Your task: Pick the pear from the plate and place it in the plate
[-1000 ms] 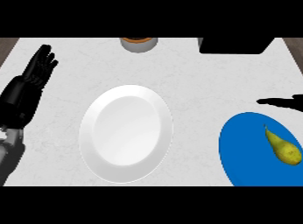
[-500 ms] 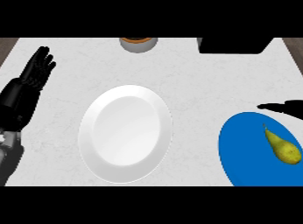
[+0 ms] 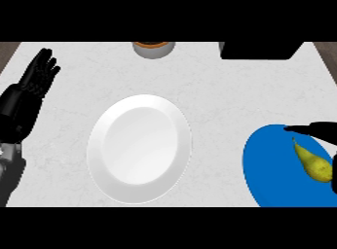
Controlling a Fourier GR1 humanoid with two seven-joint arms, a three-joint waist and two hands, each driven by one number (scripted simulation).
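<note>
While the right hand (image 3: pixel 334 146) hangs over the far right side of the blue plate (image 3: pixel 272 165), the pear (image 3: pixel 312 163) lies on that plate just beside it, on the hand's inner side, narrow end pointing away from the robot and rounded end toward it. One dark finger stretches out above the pear's tip, and another part of the hand runs down along the fruit's outer flank; nothing is curled round the pear, and the hand reads as open, spread about the fruit and not closed on it. Whether it touches the pear cannot be told. Well to the left of this hand sits the white plate (image 3: pixel 139 148), bare, in the middle of the pale counter (image 3: pixel 222 92). Beyond that, the left hand (image 3: pixel 29 92) rests open at the left edge, fingers straight and pointing away from the robot. Far ahead of both hands, at the counter's back edge, stand a grey cup (image 3: pixel 154 48) and a black box (image 3: pixel 261 50).
</note>
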